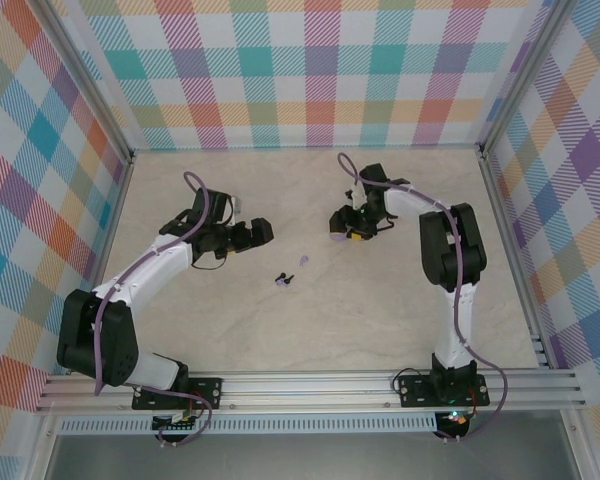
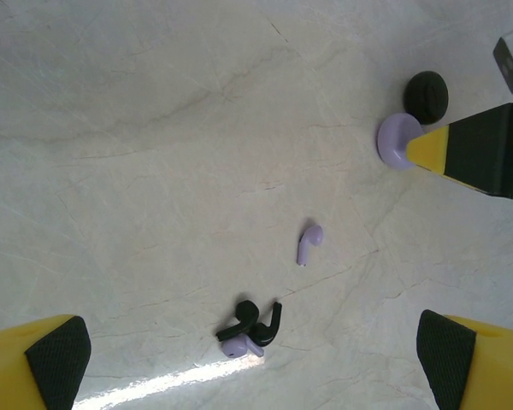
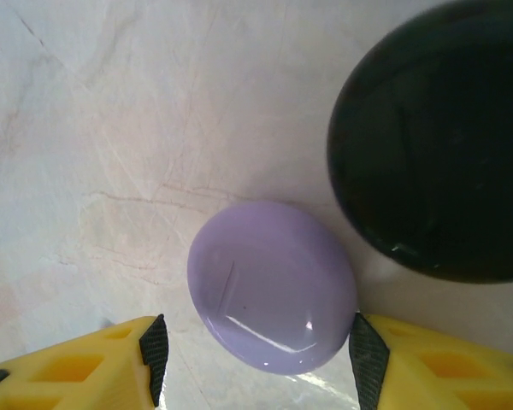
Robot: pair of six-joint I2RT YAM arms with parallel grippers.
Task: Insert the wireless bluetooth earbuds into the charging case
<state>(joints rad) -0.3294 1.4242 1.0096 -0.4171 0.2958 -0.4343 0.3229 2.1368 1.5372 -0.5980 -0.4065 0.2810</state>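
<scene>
Earbuds [image 2: 309, 243] look tiny, light, slippery; pinch one by its stem. Left fingers [image 2: 60, 359] gape wide. Right fingers [image 3: 154, 354] stand open around the lavender case [image 3: 272, 286].

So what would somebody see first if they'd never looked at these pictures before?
Probably the bright plaid walls all around the pale table. Next comes the shiny lavender disc sitting between the yellow fingers of the right gripper, with a black disc right beside it. Tiny earbuds, black and lavender, lie in the middle of the table between the two arms.
</scene>
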